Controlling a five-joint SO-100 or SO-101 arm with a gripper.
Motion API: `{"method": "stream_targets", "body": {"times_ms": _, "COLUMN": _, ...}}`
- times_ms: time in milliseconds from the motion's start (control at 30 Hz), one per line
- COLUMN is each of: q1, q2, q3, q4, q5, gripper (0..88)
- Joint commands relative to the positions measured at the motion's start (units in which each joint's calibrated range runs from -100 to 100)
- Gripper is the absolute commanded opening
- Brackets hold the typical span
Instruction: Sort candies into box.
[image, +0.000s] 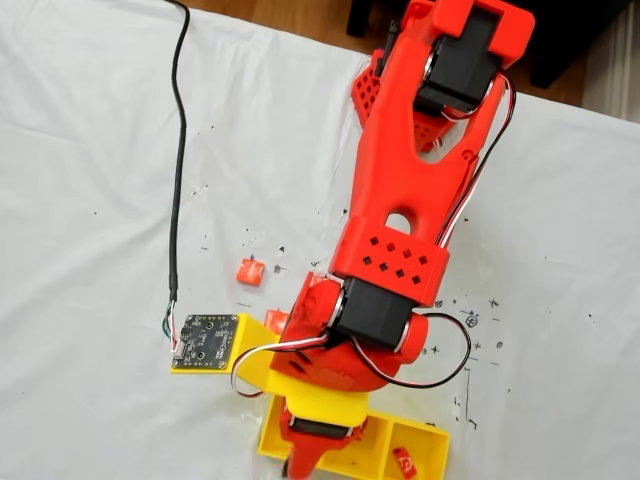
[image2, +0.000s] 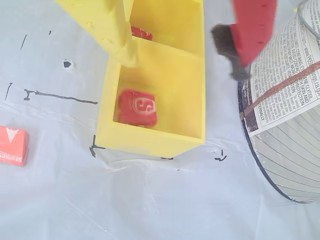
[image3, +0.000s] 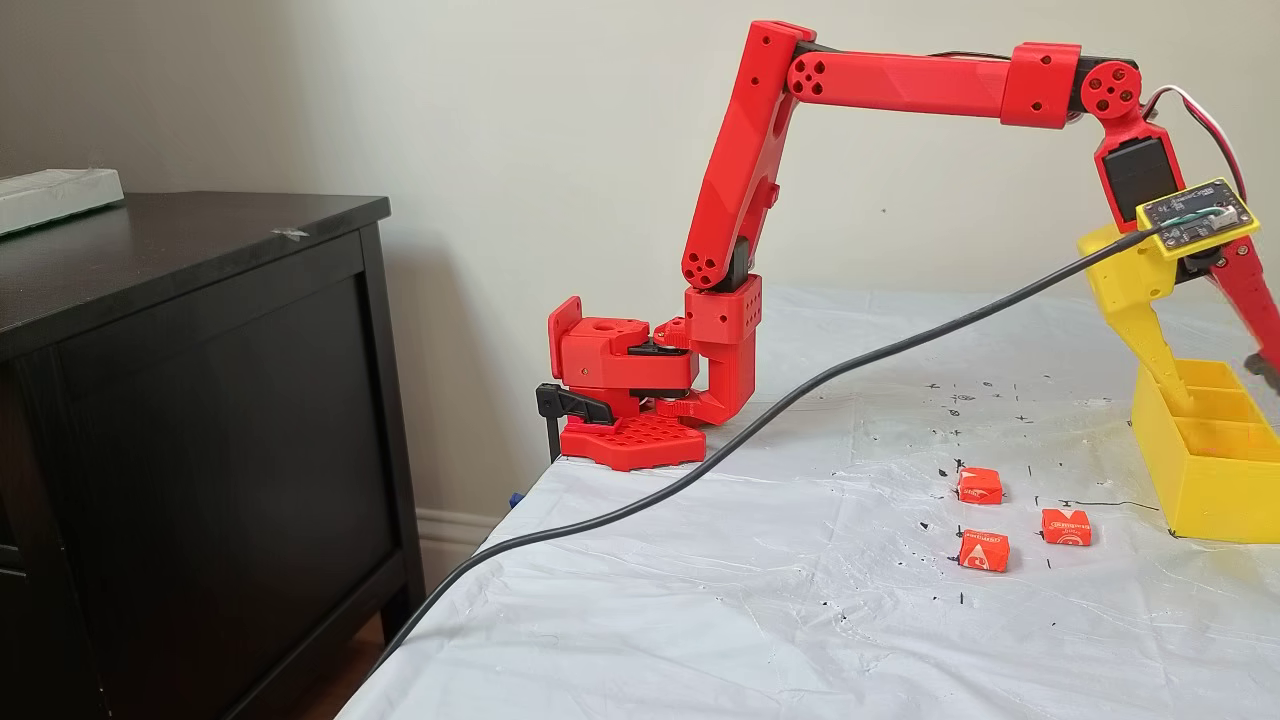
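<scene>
The yellow box (image2: 150, 140) lies right under my gripper (image2: 185, 65), which is open with nothing between its yellow finger (image2: 107, 27) and its red finger (image2: 252, 27). A red candy with a white mark (image2: 136, 107) rests in the near compartment. A second candy (image2: 141, 33) shows in the compartment behind it. In a fixed view the gripper (image3: 1225, 385) hangs over the box (image3: 1210, 490), its yellow finger reaching in. Three candies (image3: 980, 486) (image3: 1066, 527) (image3: 984, 550) lie on the table left of the box. One candy (image2: 12, 145) shows at the wrist view's left edge.
A round container with printed text (image2: 285, 110) stands close to the box's right side in the wrist view. A black cable (image3: 800, 400) crosses the table to the camera board (image: 205, 340). The dark cabinet (image3: 200, 400) stands left of the table. The arm's base (image3: 630, 400) is clamped at the table's edge.
</scene>
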Motion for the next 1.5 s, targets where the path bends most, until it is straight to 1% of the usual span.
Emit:
{"method": "stream_targets", "body": {"times_ms": 0, "q1": -0.22, "q2": -2.51, "q3": -5.89, "q4": 0.37, "q5": 0.20, "gripper": 47.1}}
{"method": "stream_targets", "body": {"times_ms": 133, "q1": -0.22, "q2": -3.01, "q3": -5.80, "q4": 0.61, "q5": 0.15, "gripper": 46.2}}
{"method": "stream_targets", "body": {"times_ms": 267, "q1": -0.31, "q2": -3.69, "q3": -5.43, "q4": 0.70, "q5": 0.39, "gripper": 41.3}}
{"method": "stream_targets", "body": {"times_ms": 333, "q1": -0.31, "q2": -4.12, "q3": -5.25, "q4": 0.78, "q5": 0.39, "gripper": 33.7}}
{"method": "stream_targets", "body": {"times_ms": 400, "q1": -0.31, "q2": -4.54, "q3": -5.16, "q4": 0.94, "q5": 0.29, "gripper": 23.4}}
{"method": "stream_targets", "body": {"times_ms": 500, "q1": -0.13, "q2": -5.30, "q3": -4.89, "q4": 1.19, "q5": -0.05, "gripper": 3.4}}
{"method": "stream_targets", "body": {"times_ms": 533, "q1": -0.13, "q2": -5.64, "q3": -4.80, "q4": 1.43, "q5": -0.10, "gripper": 2.3}}
{"method": "stream_targets", "body": {"times_ms": 633, "q1": -0.04, "q2": -7.17, "q3": -3.25, "q4": 1.68, "q5": 0.05, "gripper": 0.2}}
{"method": "stream_targets", "body": {"times_ms": 900, "q1": 1.32, "q2": -16.92, "q3": 5.95, "q4": 3.97, "q5": 1.56, "gripper": 0.2}}
{"method": "stream_targets", "body": {"times_ms": 1133, "q1": 4.85, "q2": -26.42, "q3": 16.32, "q4": 9.54, "q5": 6.01, "gripper": 0.2}}
{"method": "stream_targets", "body": {"times_ms": 1333, "q1": 7.12, "q2": -31.94, "q3": 27.89, "q4": 12.08, "q5": 10.40, "gripper": 0.7}}
{"method": "stream_targets", "body": {"times_ms": 1467, "q1": 7.30, "q2": -33.55, "q3": 34.44, "q4": 10.27, "q5": 11.43, "gripper": 1.9}}
